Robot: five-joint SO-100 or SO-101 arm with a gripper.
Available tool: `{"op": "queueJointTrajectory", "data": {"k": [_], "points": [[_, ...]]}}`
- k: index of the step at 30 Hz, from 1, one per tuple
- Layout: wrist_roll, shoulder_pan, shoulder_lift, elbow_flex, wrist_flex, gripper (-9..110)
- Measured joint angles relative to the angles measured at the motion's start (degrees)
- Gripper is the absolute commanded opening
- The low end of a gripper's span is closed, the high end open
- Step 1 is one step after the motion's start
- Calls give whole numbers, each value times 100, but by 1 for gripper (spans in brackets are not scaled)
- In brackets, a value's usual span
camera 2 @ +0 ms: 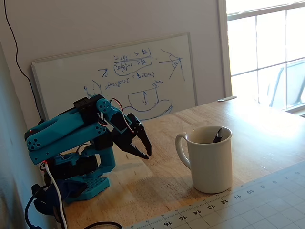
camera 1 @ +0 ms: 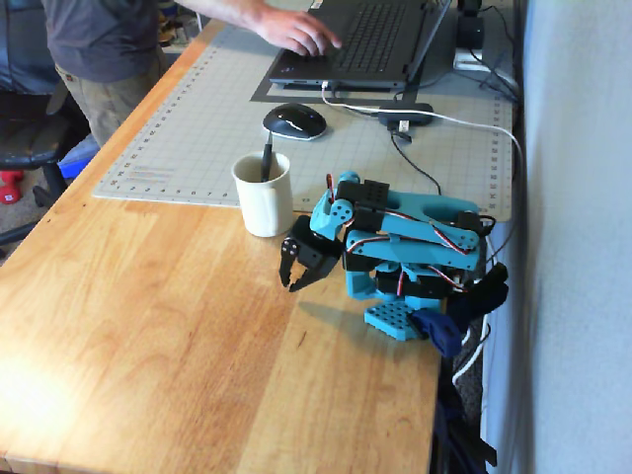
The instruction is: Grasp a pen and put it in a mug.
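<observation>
In a fixed view looking down the length of the wooden tabletop (camera 1: 148, 326), the cream mug (camera 1: 265, 195) stands just at the near edge of a grey cutting mat (camera 1: 197, 128) that covers the far part of the surface, and the pen (camera 1: 266, 160) stands inside it, its dark upper end sticking up above the rim and leaning against the inner wall. The blue arm (camera 1: 405, 242) is folded low over its base beside the right edge of the tabletop, and its black pincer (camera 1: 293, 283) hangs tips-down just beside the mug, apart from it, with its fingers slightly spread and nothing between them. In the other fixed view, taken from low on the mat side, the mug (camera 2: 209, 160) shows its handle turned toward the arm, the pen (camera 2: 217, 135) tip peeks over the rim, and the pincer (camera 2: 145, 153) points down at bare wood. A whiteboard (camera 2: 119, 78) leans against the wall behind. On the mat sit a mouse (camera 1: 294, 120) and a laptop (camera 1: 365, 44), on whose keyboard a person's hand (camera 1: 296, 32) rests.
</observation>
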Motion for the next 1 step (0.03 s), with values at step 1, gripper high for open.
{"op": "queueJointTrajectory", "data": {"k": [1], "points": [[0,0,0,0,0,1]]}}
